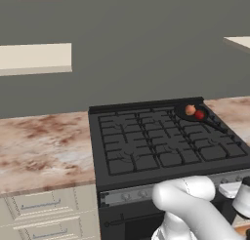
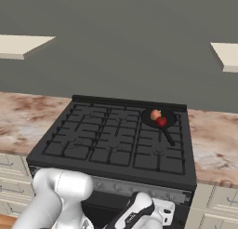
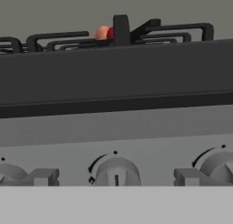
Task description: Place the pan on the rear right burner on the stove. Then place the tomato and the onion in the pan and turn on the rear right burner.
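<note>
My pincer [image 3: 116, 184] stood wide, a knob [image 3: 116, 172] dead ahead between its tips; pan [image 2: 158, 117] sat far above-behind.

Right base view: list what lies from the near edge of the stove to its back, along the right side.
Grey knob strip → front right grate section → pan handle → tomato → onion, both in the pan → stove's back rim.
</note>
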### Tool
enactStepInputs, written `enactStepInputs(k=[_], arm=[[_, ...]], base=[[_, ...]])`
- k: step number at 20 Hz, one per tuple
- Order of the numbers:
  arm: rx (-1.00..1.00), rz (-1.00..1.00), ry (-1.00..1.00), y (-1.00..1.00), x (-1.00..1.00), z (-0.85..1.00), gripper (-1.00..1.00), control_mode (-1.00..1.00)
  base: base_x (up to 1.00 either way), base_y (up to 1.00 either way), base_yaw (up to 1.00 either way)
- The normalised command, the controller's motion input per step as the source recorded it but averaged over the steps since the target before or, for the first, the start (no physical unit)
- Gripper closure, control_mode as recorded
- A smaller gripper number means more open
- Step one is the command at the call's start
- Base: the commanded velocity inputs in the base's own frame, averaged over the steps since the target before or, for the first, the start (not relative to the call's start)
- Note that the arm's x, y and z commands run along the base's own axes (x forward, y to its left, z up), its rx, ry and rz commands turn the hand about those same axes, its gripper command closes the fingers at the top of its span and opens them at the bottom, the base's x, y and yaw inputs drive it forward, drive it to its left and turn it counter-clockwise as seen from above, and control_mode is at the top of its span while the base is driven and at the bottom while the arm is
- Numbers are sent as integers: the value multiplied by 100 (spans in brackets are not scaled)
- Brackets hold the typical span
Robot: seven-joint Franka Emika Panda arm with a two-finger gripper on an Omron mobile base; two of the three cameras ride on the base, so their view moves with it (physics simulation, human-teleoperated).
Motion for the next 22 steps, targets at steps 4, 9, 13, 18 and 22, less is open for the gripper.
enactStepInputs(k=[4, 9, 13, 18, 22], arm=[[0, 0, 0, 0, 19, -7, -100, -100], [0, 0, 0, 0, 15, -15, -100, -100], [0, 0, 0, 0, 11, -21, -100, -100], [0, 0, 0, 0, 9, -11, -100, -100], [0, 0, 0, 0, 0, 0, -100, -100]], base=[[0, 0, 0], [0, 0, 0], [0, 0, 0], [0, 0, 0], [0, 0, 0]])
